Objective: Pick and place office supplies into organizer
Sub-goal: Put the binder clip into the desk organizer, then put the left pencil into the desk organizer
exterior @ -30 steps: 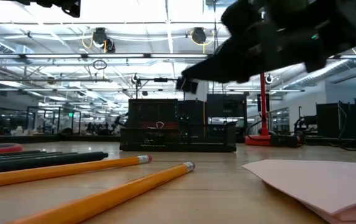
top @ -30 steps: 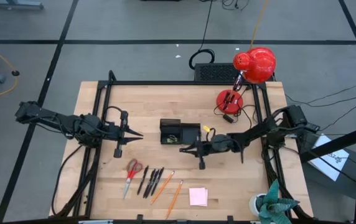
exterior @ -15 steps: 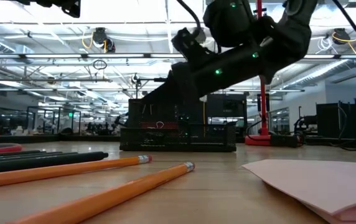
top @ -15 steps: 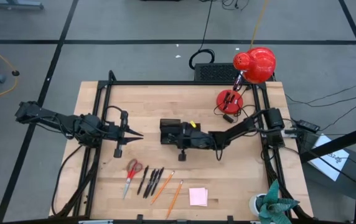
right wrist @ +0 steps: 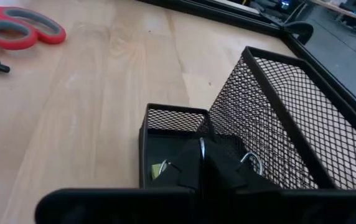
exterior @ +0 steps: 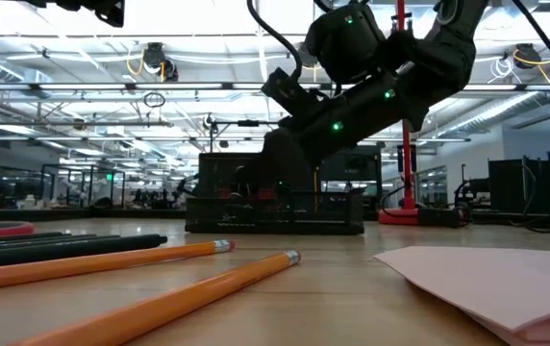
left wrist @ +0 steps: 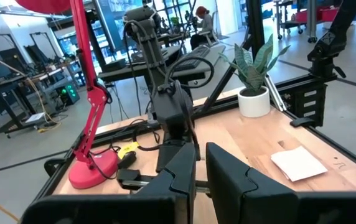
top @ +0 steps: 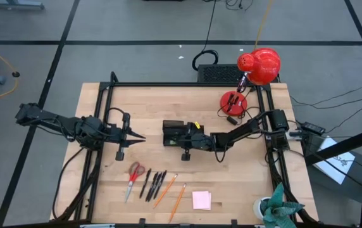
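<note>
— Where is your right gripper (top: pixel 190 134) now?

— It is over the organizer (top: pixel 176 134), which stands in the middle of the table (top: pixel 244 183). My fingers are pressed together inside a low compartment, with a black clip (right wrist: pixel 200 163) at their tips.

— And the left gripper (top: pixel 137 135)?

— It waits beside the organizer, fingers almost together, nothing in them. The scissors (top: pixel 133 174), pens (top: pixel 155 185), pencils (top: pixel 171 193) and sticky-note pad (top: pixel 201 200) lie near the front edge.

Right claw (top: pixel 184 140) closed, arm outstretched; left claw (top: pixel 140 135) nearly closed.
</note>
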Controlling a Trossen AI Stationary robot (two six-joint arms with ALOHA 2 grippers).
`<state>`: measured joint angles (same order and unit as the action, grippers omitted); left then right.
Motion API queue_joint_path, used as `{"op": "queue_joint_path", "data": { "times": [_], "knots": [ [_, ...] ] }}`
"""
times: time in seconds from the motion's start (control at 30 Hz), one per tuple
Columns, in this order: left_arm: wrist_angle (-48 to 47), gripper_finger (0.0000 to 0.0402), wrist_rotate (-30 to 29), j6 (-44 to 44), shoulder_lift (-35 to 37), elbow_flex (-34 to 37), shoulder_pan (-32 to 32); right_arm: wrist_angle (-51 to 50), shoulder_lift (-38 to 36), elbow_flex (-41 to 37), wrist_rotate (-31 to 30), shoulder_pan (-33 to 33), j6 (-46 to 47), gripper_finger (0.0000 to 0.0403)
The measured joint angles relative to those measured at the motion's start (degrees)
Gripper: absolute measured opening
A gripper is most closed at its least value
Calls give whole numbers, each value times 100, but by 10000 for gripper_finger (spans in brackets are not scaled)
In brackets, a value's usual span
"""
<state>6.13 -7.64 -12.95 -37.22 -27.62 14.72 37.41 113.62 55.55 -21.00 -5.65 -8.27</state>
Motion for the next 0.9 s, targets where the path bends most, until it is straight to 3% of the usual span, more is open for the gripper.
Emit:
{"op": "queue_joint_path", "data": {
  "times": [0.37,0.57,0.7,0.83,0.9],
  "knots": [
    [-28,47,0,4,-1,0,0,50,-5,0,2,-8,289,97],
    [-56,47,0,-4,-1,-1,3,-112,-469,-4,0,-193,-35,119],
    [-92,47,0,-4,-1,0,4,-816,-1068,-4,28,-422,-152,99],
    [-135,47,0,74,1,0,4,-1692,-1604,-32,317,-578,-164,26],
    [-152,47,0,107,-1,0,4,-1622,-1791,-172,315,-673,-139,9]
  ]
}}
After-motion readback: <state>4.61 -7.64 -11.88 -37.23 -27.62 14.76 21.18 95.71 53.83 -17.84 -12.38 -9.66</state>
